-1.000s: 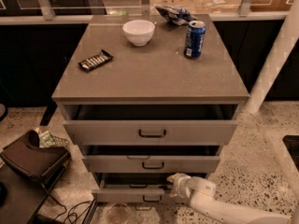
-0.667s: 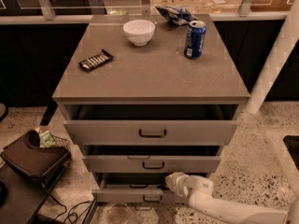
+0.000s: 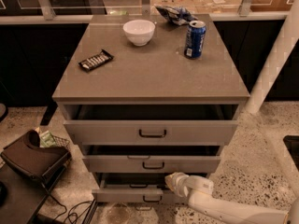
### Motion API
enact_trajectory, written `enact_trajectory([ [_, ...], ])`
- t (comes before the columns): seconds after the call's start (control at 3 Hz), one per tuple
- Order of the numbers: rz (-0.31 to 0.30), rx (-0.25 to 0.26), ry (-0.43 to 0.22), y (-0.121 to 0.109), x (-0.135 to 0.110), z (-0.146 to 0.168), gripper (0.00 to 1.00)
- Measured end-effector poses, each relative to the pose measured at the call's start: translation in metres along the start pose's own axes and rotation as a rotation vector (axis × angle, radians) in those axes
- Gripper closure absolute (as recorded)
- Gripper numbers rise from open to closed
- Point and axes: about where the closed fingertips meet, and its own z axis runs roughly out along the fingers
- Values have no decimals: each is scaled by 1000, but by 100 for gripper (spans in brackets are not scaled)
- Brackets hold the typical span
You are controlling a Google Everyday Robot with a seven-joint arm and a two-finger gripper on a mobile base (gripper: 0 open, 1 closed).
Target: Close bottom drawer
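The tool (image 3: 173, 183) sits low at the right end of the bottom drawer (image 3: 122, 195), against the drawer's upper edge, on the end of a pale arm (image 3: 224, 210) that reaches in from the lower right. Whether the tool is open or closed I cannot tell from here; it grips nothing that I can see. Over the last second it has crept a little to the left along the drawer front and hardly anything else has moved. The bottom drawer stands out as far as it did, with a dark gap showing above its front and its small handle (image 3: 152, 199) just left of and below the tool. So the push seems to be lined up but not yet to have bitten, and the task looks barely begun. Above, the middle drawer (image 3: 112, 164) and the top drawer (image 3: 107, 132) also stand open (neither is the one wanted). On the table (image 3: 149, 78) over them rest a white bowl (image 3: 139, 31), a blue can (image 3: 195, 39) and a wrapped bar (image 3: 95, 60), well apart from each other.
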Motion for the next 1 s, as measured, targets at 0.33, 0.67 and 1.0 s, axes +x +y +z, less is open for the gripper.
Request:
enact_trajectory([
  [0.33, 0, 0, 0, 0, 0, 0, 100],
  [0.67, 0, 0, 0, 0, 0, 0, 100],
  [1.0, 0, 0, 0, 0, 0, 0, 100],
])
